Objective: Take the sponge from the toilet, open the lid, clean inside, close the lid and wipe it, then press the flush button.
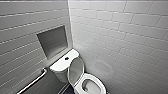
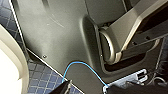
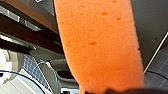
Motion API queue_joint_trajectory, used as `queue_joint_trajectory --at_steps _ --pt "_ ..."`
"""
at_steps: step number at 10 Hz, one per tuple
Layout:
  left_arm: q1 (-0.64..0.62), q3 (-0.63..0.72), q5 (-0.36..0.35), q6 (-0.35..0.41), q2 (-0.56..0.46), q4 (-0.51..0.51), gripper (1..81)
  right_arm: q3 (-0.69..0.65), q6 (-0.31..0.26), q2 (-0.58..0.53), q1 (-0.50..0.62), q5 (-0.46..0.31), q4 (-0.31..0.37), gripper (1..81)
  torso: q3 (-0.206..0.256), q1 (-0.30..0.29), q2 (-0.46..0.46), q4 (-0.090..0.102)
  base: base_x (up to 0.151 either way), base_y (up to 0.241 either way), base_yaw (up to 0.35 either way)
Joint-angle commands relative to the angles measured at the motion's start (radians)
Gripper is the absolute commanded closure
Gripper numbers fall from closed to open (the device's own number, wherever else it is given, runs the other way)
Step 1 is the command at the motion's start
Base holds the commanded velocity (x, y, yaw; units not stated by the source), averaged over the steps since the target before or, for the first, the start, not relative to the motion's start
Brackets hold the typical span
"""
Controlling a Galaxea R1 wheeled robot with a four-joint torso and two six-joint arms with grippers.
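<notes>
Your right gripper (image 3: 117, 91) is pinching the sponge (image 3: 100, 45), which stands close before the right wrist camera with its pitted orange face toward it. Your left gripper (image 2: 85, 89) is spread open. A blue cable (image 2: 75, 63) loops near it, above the dark tiled floor (image 2: 41, 80). Ahead of you, the toilet (image 1: 101, 83) sits in the corner with its bowl open and the lid (image 1: 75, 70) raised against the tank. The flush button (image 1: 66, 58) sits on the tank top, below a wall niche (image 1: 53, 41) and near a grab bar (image 1: 32, 83).

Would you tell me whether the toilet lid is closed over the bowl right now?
No, the lid stands raised against the tank, leaving the bowl open.
</notes>
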Motion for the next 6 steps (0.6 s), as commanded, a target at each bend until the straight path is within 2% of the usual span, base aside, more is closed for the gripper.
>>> queue_joint_trajectory --at_steps 1,6 --pt "-0.016 0.001 0.069 0.007 0.001 -0.012 1.0 -0.002 -0.003 0.0 0.006 -0.058 -0.018 81.1 0.0 0.0 0.0 0.0 0.073 0.0 0.0" --pt "-0.016 0.001 0.062 0.007 -0.002 -0.012 1.0 -0.013 -0.002 0.0 0.004 -0.058 -0.015 81.1 0.0 -0.002 0.0 0.0 0.079 0.0 0.0"
